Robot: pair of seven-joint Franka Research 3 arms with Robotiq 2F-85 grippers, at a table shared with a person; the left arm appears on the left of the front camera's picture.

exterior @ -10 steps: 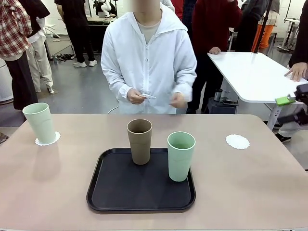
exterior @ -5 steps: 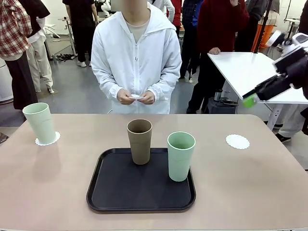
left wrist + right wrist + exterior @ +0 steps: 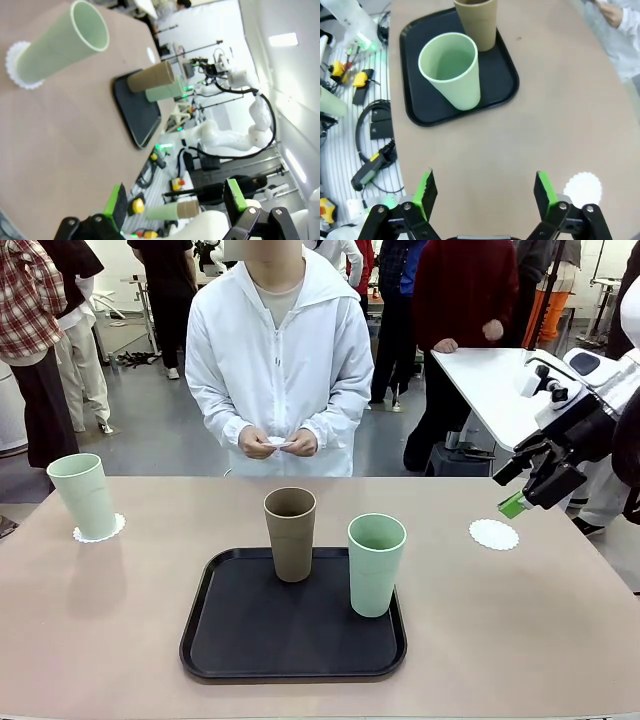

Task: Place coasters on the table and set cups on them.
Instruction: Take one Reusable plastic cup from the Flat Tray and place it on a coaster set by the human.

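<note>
Right gripper (image 3: 505, 492) open and empty, hanging above the far right of the table (image 3: 520, 640), near a bare coaster (image 3: 494, 534).
We see its fingers spread wide in its wrist view, nothing between them, with that coaster just past one green pad. Our left gripper (image 3: 176, 197) is spread wide too and holds nothing; it looks along the table from its left end. At the far left, the left cup (image 3: 84, 495) stands upright on a second coaster (image 3: 100, 530). On the black tray (image 3: 230, 640) in the middle stand a brown cup (image 3: 290, 533) and, nearer us on its right, a green cup (image 3: 376, 564), the two apart. Across the table a person (image 3: 280, 350) holds a small white piece (image 3: 280, 441) in both hands (image 3: 298, 443).
</note>
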